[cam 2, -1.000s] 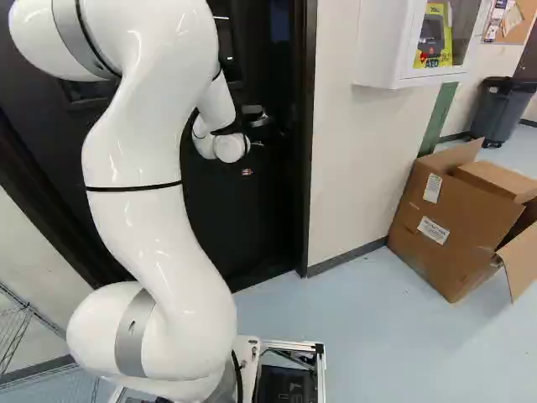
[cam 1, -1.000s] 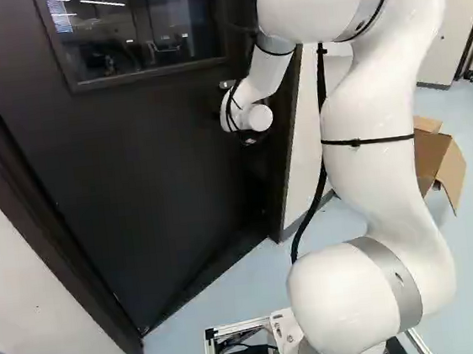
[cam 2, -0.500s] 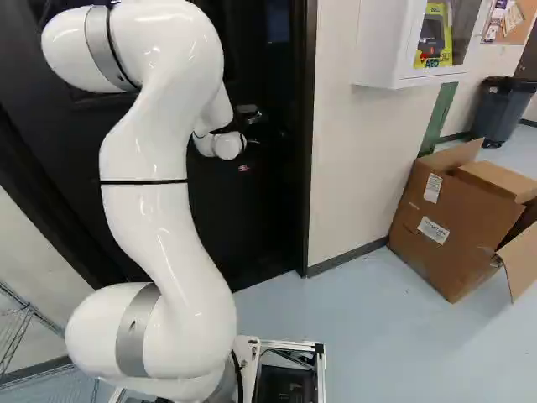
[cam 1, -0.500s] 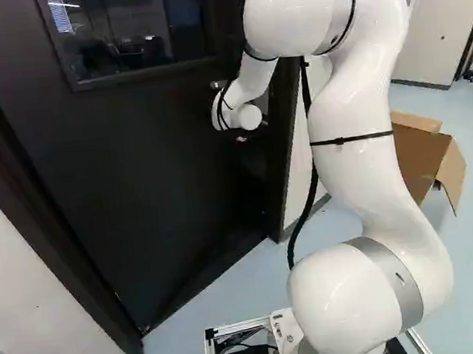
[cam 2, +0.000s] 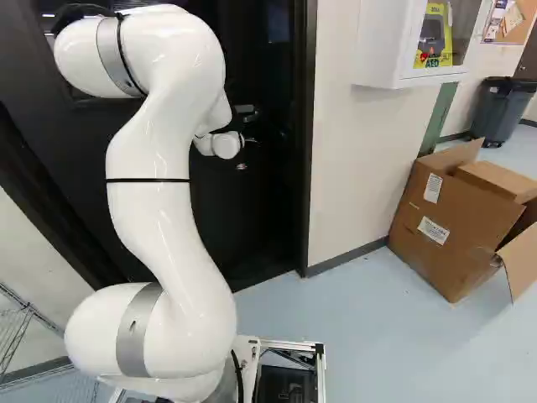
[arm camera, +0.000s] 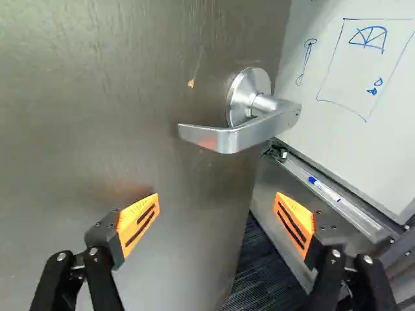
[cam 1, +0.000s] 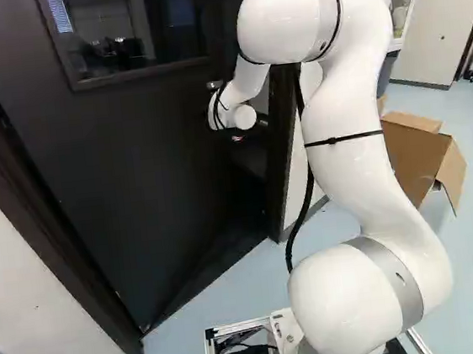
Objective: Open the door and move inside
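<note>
The door (cam 1: 147,169) stood ajar, with a strip of the room behind it showing past its free edge in the wrist view. Its metal lever handle (arm camera: 217,140) was mounted near that free edge, the grip pointing back across the door. The claw (arm camera: 217,210) was released, its two fingers spread wide with their orange pads (arm camera: 130,216) facing each other. The handle lay ahead of the gap between them, beyond both fingertips, and neither finger touched it. One finger showed against the door's face, the other against the gap past its free edge. Through that gap a whiteboard (arm camera: 389,149) with blue drawings appeared beyond the door, a marker (arm camera: 327,190) lying in its tray (arm camera: 358,220), and there was dark striped flooring (arm camera: 259,275) below. In the base views the white arm (cam 1: 359,172) reached forward to the door, its wrist in front of the door's face, toward the free-edge side and below the window (cam 1: 112,38). To the right of the door in the right base view were a pale wall (cam 2: 340,176), a white wall cabinet (cam 2: 382,50), an open cardboard box (cam 2: 428,210) on the floor and, farther off, a gray bin (cam 2: 501,113).
</note>
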Motion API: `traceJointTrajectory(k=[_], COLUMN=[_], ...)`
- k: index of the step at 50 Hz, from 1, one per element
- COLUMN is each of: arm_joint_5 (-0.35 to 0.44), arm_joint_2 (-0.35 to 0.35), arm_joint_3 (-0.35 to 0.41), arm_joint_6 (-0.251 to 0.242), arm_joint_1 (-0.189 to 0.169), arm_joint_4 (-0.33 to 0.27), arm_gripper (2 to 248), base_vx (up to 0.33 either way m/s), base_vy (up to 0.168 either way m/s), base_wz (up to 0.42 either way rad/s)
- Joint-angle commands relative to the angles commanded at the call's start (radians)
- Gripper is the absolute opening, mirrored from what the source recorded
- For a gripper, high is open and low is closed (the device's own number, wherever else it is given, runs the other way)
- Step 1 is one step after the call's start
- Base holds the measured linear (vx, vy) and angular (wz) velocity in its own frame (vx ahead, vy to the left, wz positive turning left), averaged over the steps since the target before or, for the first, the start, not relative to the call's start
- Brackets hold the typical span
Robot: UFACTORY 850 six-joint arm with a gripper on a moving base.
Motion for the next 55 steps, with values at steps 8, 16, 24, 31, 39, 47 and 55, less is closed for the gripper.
traceJointTrajectory(k=[8,16,24,31,39,47,55], arm_joint_5=[0.0,0.0,0.0,0.0,-0.005,-0.011,-0.017], arm_joint_2=[0.037,0.074,0.111,0.137,0.138,0.124,0.102], arm_joint_3=[0.047,0.095,0.142,0.174,0.175,0.157,0.13], arm_joint_6=[0.0,0.0,0.0,0.0,0.0,0.0,0.0], arm_joint_1=[0.003,0.005,0.008,0.015,0.031,0.05,0.069], arm_joint_4=[0.0,0.0,0.0,-0.003,-0.02,-0.041,-0.062], arm_gripper=[247,247,247,247,247,247,247], base_vx=[0.0,0.0,0.0,0.0,0.0,0.0,0.0], base_vy=[0.0,0.0,0.0,0.0,0.0,0.0,0.0], base_wz=[0.0,0.0,0.0,0.0,0.0,0.0,0.0])
